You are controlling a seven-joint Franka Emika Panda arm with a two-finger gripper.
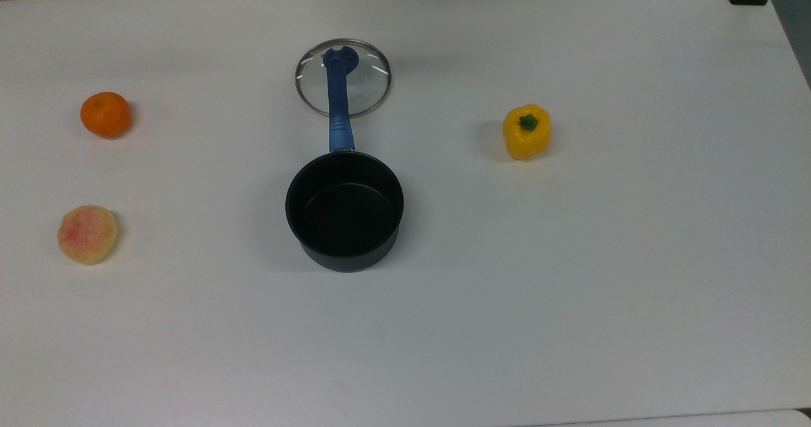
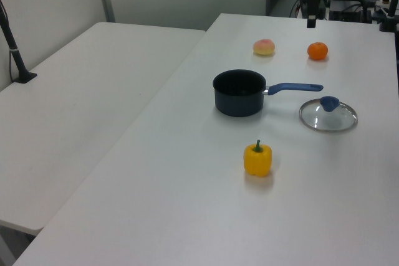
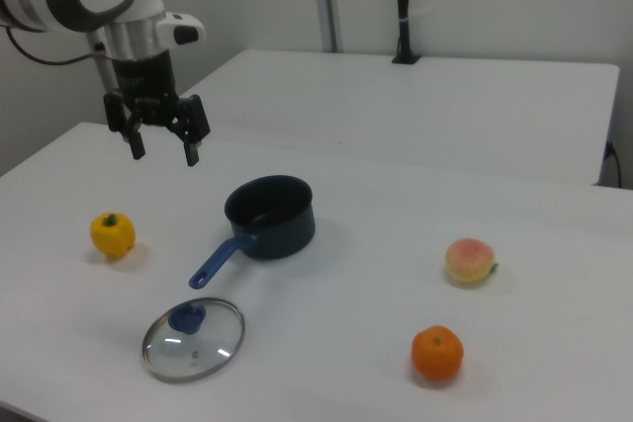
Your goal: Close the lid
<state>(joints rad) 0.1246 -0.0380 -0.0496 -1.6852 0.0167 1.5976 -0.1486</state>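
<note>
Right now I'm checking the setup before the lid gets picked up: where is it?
The lid lies flat on the table in the right view's lower left, just beyond the saucepan handle's tip, yellow pepper nearby.

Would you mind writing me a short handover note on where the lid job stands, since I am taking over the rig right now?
Pincer: open, holding nothing, hanging in the air above the table, apart from every object.
Lid: flat on the table, knob up, by the end of the saucepan's handle.
Saucepan: upright, uncovered, nothing inside.
Done: nothing yet; the lid is untouched.
Left: bring the pincer to the blue knob, grip it, lift the lid and set it on the saucepan.
</note>
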